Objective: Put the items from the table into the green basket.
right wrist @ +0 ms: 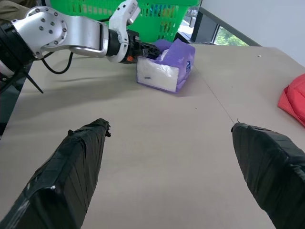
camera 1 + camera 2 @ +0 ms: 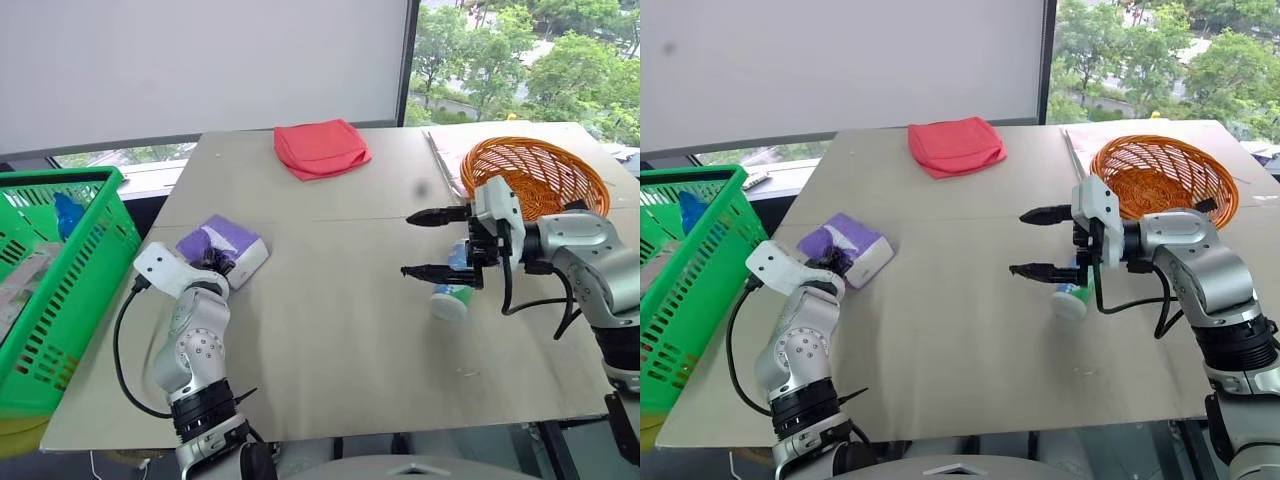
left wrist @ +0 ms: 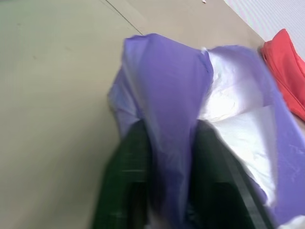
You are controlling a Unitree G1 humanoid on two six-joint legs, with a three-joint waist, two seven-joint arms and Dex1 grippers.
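Now left gripper pinches purple tissue pack wrapper; right gripper spread wide, bottle just beneath it.

Left end effector pinches the purple tissue pack before the green basket.

Left claw pinched, right claw agape

beige table — tissue pack, bottle, red cloth, wicker basket.
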